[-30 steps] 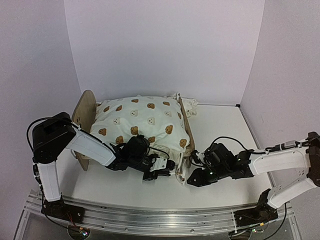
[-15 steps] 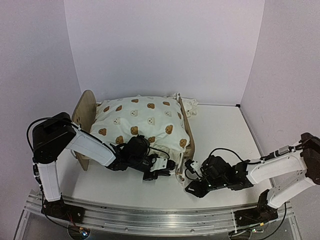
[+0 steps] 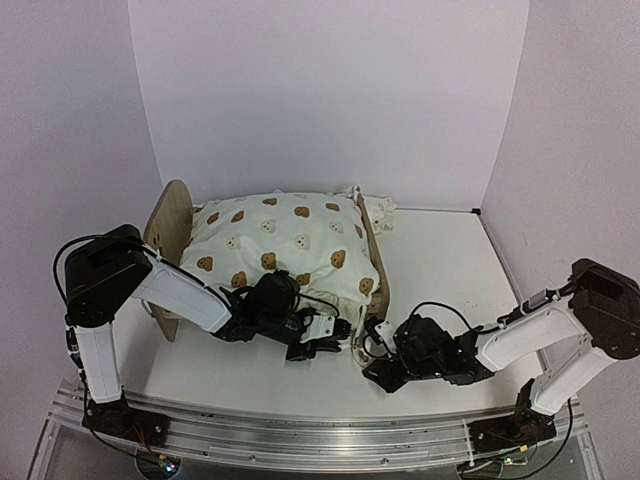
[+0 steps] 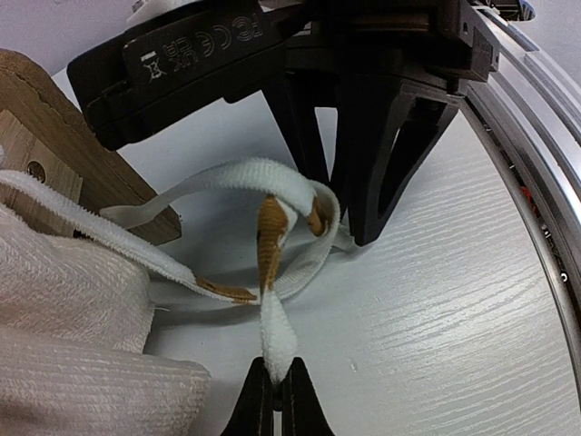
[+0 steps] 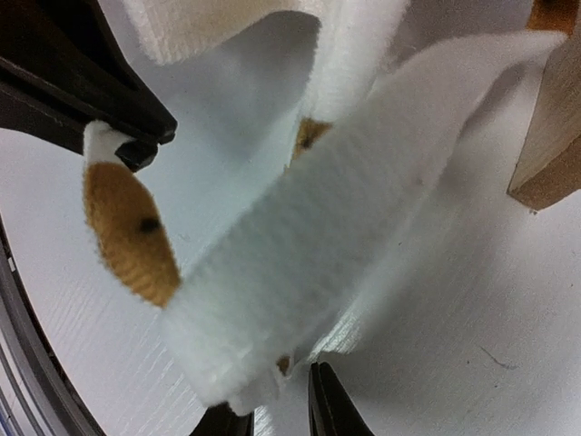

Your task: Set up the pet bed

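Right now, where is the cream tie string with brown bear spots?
In the left wrist view the tie string loops beside the light-wood bed frame's near right corner, between the right gripper and the left gripper, which pinches it.

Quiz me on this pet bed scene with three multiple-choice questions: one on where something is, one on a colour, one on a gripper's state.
1. Where is the left gripper relative to the pet bed?
A. At its near right corner
B. Behind it, by the back wall
C. At its far left end

2. What colour are the darker bear prints on the duvet?
A. Blue
B. Green
C. Brown

3. What state is the left gripper in?
A. Open in the air
B. Shut on a tie string
C. Shut on the bed's wood

Answers:
1 A: the top view shows it at that corner.
2 C: brown bears dot the cream cloth.
3 B: the left wrist view shows its jaws closed on the white string.
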Available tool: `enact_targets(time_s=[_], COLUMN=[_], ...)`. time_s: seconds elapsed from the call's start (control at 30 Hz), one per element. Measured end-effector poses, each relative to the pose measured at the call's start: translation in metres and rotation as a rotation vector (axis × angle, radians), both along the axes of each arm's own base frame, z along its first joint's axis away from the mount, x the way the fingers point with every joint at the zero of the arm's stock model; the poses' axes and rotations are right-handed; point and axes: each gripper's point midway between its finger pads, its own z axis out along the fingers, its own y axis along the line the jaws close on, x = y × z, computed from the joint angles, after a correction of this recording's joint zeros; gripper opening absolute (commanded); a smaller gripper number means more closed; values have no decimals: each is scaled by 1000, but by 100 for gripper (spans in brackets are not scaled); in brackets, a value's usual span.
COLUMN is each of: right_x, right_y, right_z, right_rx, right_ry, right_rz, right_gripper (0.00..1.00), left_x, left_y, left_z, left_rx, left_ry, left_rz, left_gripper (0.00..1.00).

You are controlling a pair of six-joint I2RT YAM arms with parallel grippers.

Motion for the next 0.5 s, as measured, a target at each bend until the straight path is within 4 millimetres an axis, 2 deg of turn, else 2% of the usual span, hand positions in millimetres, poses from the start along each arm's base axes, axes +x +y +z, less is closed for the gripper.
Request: enact_targets(time_s=[0.2, 0.37, 0.5], right_x=[7, 10, 12], right_y=[2, 3, 2], right_z=[-1, -2, -2], right_rx=[9, 15, 12], right_ry=[-18, -24, -29], right_rz=[-32, -49, -60], right_gripper=[12, 1, 0], left_x=[0, 0, 1], left_y=[0, 0, 1], left_z=[0, 0, 0], left_rx=[0, 0, 0], left_ry=[4, 7, 8], left_rz=[2, 4, 8], left_gripper=[0, 0, 0])
